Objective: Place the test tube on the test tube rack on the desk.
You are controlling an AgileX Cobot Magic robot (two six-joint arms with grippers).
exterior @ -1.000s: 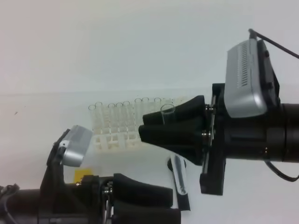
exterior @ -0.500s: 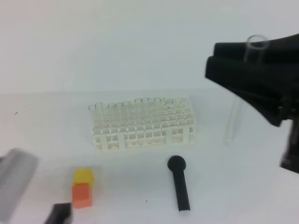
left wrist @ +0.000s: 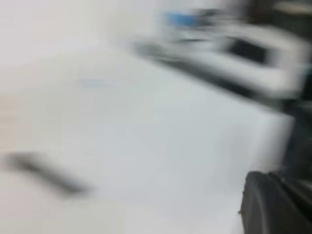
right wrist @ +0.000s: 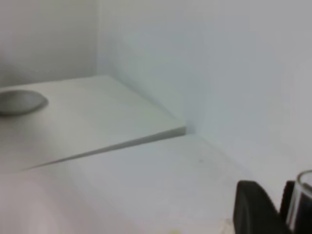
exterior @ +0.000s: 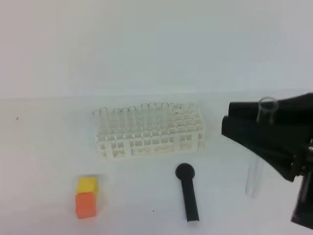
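Note:
A clear test tube (exterior: 255,171) hangs upright to the right of the rack, its rounded end just above the desk (exterior: 49,147). My right gripper (exterior: 239,120) is shut on it just below the rim. The right wrist view catches only that rim (right wrist: 304,200) beside a black finger (right wrist: 253,209). The white test tube rack (exterior: 149,139) stands mid-desk with several clear tubes in its left and back holes. My left gripper is outside the exterior high view. The left wrist view is a blur with a dark finger (left wrist: 273,204) at the lower right, and it is shut.
A black round-headed stick (exterior: 188,193) lies in front of the rack. A yellow cube (exterior: 87,185) and an orange cube (exterior: 85,204) sit touching at the front left. The white wall rises behind the desk.
My right gripper has carried the tube from above the rack out to the right, then lower. The left arm has pulled out of the exterior high view and its gripper has shut.

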